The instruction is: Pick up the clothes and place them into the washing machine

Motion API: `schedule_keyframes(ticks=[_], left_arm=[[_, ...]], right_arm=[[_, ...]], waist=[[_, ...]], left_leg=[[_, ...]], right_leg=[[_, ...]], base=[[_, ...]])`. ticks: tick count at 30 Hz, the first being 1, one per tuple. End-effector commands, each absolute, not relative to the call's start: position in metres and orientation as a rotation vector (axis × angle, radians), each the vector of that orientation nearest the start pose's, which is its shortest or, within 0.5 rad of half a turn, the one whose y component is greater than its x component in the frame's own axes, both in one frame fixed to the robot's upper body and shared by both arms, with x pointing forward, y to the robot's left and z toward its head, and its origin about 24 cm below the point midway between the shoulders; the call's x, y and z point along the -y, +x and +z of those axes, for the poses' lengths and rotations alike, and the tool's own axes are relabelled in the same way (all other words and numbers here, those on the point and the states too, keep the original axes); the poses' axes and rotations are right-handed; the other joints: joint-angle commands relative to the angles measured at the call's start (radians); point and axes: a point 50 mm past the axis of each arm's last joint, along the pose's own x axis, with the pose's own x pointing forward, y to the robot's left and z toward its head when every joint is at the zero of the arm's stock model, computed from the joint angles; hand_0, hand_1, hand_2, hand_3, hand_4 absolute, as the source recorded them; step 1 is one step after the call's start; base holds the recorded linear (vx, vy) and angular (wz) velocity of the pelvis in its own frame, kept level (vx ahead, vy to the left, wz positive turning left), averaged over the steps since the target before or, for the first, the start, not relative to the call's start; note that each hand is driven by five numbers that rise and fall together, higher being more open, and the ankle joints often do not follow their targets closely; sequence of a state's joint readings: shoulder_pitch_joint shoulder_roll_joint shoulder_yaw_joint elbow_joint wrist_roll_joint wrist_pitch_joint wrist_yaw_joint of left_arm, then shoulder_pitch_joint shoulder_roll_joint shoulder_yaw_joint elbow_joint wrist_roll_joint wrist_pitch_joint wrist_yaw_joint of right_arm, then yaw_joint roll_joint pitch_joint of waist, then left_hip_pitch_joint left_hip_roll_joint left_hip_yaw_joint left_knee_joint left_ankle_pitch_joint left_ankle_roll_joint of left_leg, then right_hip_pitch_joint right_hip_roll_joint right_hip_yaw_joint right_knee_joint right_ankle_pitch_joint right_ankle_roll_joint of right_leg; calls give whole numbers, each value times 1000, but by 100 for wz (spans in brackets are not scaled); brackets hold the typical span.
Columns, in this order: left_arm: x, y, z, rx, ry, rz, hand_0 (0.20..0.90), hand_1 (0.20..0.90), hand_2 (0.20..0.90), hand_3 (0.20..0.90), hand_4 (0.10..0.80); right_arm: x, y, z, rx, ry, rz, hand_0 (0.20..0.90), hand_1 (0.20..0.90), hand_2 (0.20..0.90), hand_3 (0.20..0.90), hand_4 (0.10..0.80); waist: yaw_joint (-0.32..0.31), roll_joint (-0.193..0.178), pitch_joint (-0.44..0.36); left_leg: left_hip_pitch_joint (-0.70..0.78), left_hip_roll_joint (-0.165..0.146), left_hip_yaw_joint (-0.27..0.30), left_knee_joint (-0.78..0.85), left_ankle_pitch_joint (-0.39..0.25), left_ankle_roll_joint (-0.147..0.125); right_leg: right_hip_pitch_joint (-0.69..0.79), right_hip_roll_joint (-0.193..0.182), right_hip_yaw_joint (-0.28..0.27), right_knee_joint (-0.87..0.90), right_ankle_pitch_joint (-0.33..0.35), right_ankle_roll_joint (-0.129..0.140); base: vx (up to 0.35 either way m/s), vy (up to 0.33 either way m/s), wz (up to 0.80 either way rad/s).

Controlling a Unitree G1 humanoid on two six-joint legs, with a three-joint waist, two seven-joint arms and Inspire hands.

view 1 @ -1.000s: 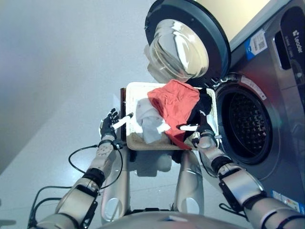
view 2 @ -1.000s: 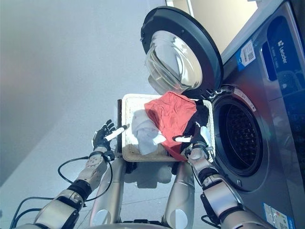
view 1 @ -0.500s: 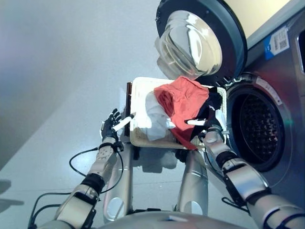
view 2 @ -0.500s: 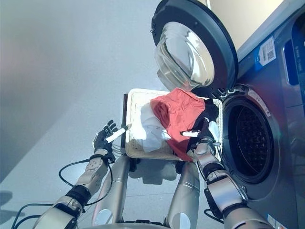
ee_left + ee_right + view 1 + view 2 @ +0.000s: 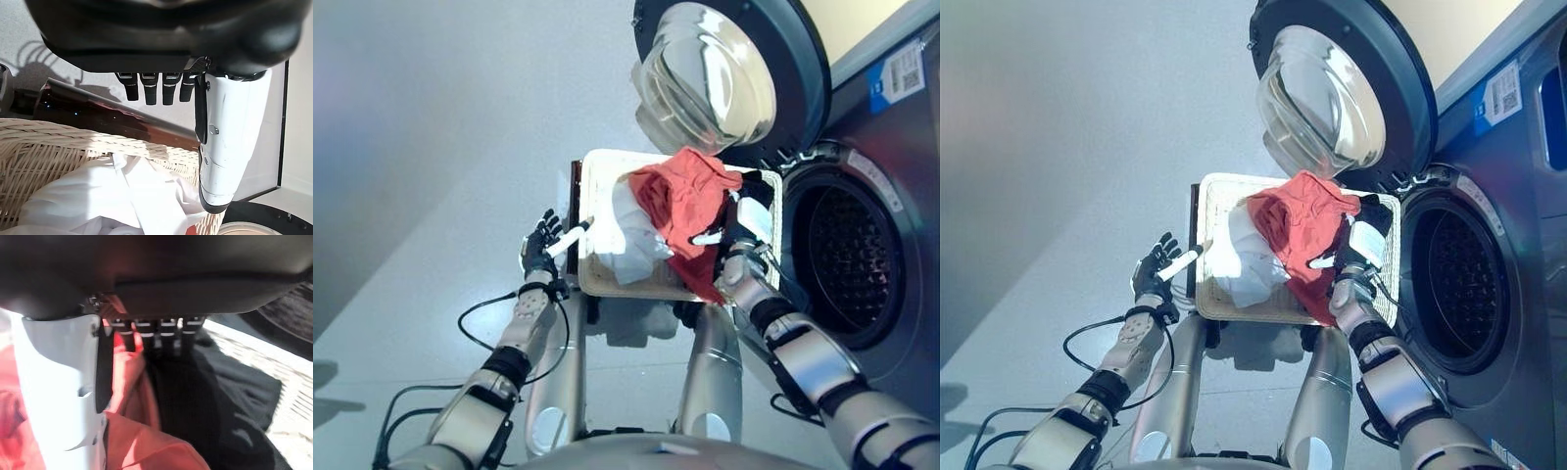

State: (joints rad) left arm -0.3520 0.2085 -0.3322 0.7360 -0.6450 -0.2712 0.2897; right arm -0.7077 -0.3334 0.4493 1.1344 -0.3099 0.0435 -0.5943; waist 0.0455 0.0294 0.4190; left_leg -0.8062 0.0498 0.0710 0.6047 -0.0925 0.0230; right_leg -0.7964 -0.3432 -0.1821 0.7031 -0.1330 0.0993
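A wicker basket stands in front of me, holding a red garment, a white garment and a black garment. My right hand reaches into the basket's right side. Its fingers are straight and rest where the red garment meets the black garment; nothing is gripped. My left hand hovers open just outside the basket's left rim, its white-covered thumb pointing at the white garment. The washing machine's drum gapes at the right.
The machine's round door is swung open above and behind the basket. A dark bar runs along the basket's left side. Grey floor spreads to the left.
My right hand has moved further over the basket onto the red and black garments. The left hand has hardly moved. The camera has shifted, so the whole scene sits differently.
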Motion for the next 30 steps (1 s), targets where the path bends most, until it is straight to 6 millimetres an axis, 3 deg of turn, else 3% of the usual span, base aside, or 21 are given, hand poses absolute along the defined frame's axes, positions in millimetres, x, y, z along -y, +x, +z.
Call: schedule_keyframes(ticks=[1, 9, 10, 13, 15, 16, 17, 19, 30], left_arm=[[-151, 304, 4, -100, -235, 155, 900, 900, 900, 900, 800], [-148, 304, 4, -102, -233, 139, 900, 900, 900, 900, 800], [-149, 303, 5, -99, -231, 129, 900, 900, 900, 900, 800], [-149, 301, 6, -93, -227, 101, 900, 900, 900, 900, 800], [-149, 301, 5, -95, -227, 102, 900, 900, 900, 900, 800], [-149, 301, 5, -99, -221, 88, 900, 900, 900, 900, 800], [-148, 300, 4, -104, -223, 82, 900, 900, 900, 900, 800], [-146, 300, 5, -106, -224, 69, 900, 900, 900, 900, 800], [-144, 299, 9, -88, -227, 39, 900, 900, 900, 900, 800]], right_arm=[[210, 368, 61, 19, -1284, -355, 900, 900, 900, 900, 800], [211, 367, 52, -25, -1498, -279, 900, 900, 900, 900, 800], [213, 371, 58, -19, -1596, -260, 900, 900, 900, 900, 800], [216, 375, 65, -10, -1674, -263, 900, 900, 900, 900, 800], [216, 374, 64, -12, -1675, -261, 900, 900, 900, 900, 800], [219, 377, 69, -25, -1723, -263, 900, 900, 900, 900, 800], [221, 376, 68, -33, -1751, -257, 900, 900, 900, 900, 800], [223, 376, 67, -64, -1800, -233, 900, 900, 900, 900, 800], [236, 386, 95, -26, -1927, -288, 900, 900, 900, 900, 800]], waist=[[25, 27, -52], [41, 33, -60], [51, 38, -59], [66, 47, -57], [69, 48, -57], [75, 50, -55], [81, 52, -54], [85, 53, -53], [99, 63, -42]], left_leg=[[1, 30, -40, 60, -68, -57], [-24, 26, -46, 69, -65, -59], [-36, 24, -48, 73, -63, -60], [-54, 19, -49, 75, -58, -59], [-44, 25, -51, 93, -95, -65], [-62, 17, -50, 80, -58, -58], [-56, 21, -54, 100, -95, -65], [-60, 18, -57, 101, -95, -65], [-102, 5, -68, 107, -85, -66]], right_leg=[[8, 2, 27, -70, 89, 27], [-11, -2, 21, -53, 84, 25], [-21, -4, 20, -48, 83, 25], [-39, -7, 20, -38, 83, 25], [-33, -3, 25, -17, 50, 34], [-47, -9, 21, -31, 80, 25], [-44, -6, 26, -5, 45, 34], [-45, -7, 25, -1, 41, 34], [-90, -14, 33, 31, 31, 31]], base=[[0, 0, 0], [-5, 0, 5], [-15, 7, 7], [17, 15, 5], [38, 9, 4], [0, 12, 8], [1, 13, 6], [45, -9, 2], [3, -2, 3]])
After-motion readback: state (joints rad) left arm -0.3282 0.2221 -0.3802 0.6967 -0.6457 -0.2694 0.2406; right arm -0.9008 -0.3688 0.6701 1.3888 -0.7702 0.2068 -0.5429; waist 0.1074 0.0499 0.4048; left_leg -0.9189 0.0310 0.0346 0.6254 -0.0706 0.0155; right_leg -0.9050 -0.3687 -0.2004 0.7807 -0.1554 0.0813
